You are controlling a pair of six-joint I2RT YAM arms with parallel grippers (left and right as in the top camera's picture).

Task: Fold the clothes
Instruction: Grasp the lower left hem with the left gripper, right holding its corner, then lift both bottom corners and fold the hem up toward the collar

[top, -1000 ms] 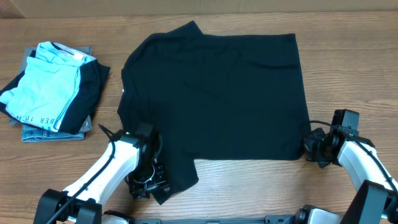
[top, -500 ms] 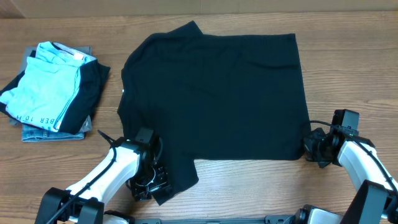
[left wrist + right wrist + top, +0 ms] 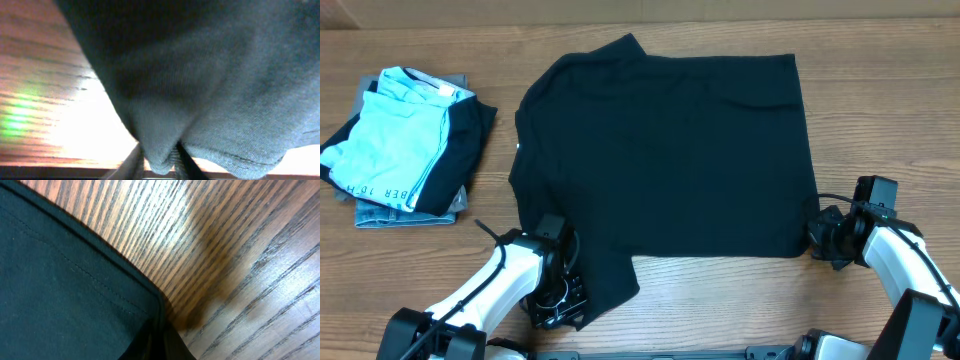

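Wood table (image 3: 880,120); black T-shirt (image 3: 660,150) corners between barely visible jaws.

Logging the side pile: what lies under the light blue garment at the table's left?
A black piece pokes out beneath the light blue garment, and grey-blue denim under both. Anything further inside the stack is covered.

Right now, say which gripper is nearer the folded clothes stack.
Left. The left gripper pinches the black T-shirt near the folded clothes stack; the right gripper holds its opposite corner, farther away.
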